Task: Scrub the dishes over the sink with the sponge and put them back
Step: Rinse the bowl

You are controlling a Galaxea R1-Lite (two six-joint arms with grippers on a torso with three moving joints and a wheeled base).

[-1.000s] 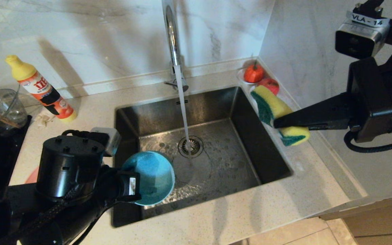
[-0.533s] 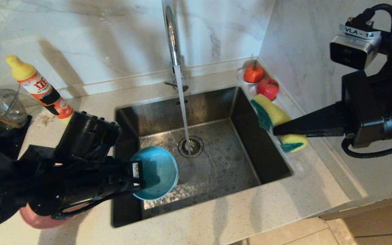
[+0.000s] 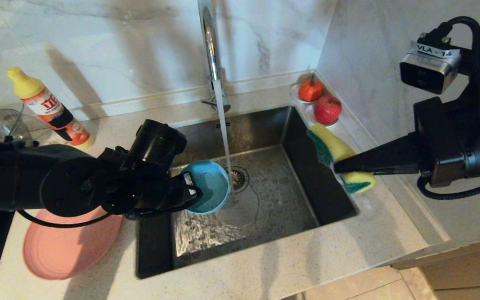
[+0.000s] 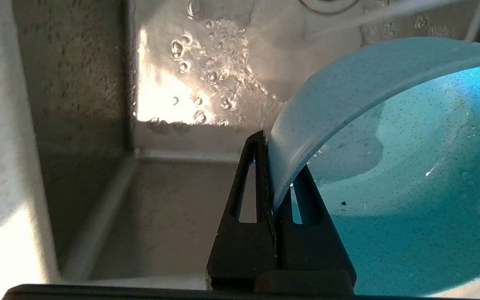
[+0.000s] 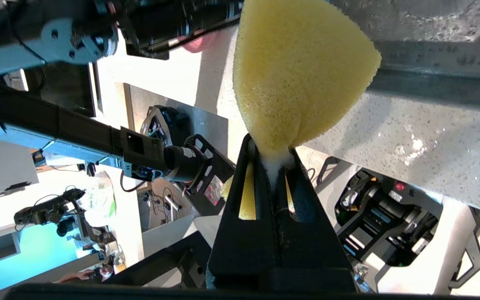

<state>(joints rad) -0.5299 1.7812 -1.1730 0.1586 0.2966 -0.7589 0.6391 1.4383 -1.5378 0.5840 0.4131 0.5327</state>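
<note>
The left gripper [image 3: 196, 193] pinches the bowl [image 3: 208, 186] by its rim, beside the water. The right gripper [image 3: 338, 166] squeezes the sponge [image 3: 335, 146], well off to the bowl's right over the sink [image 3: 306, 200] edge.

The left gripper [image 3: 196, 192] has carried the teal-blue bowl [image 3: 208, 186] up the sink toward the running water, uncovering the pink plate [image 3: 64, 250] on the worktop.

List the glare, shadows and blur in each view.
Head view: the left gripper and its arm are slightly blurred, and shadows stripe the marble wall. Left wrist view: bright glare on the wet sink floor beside the sharp blue bowl. Right wrist view: the sponge is crisp, background washed out.
</note>
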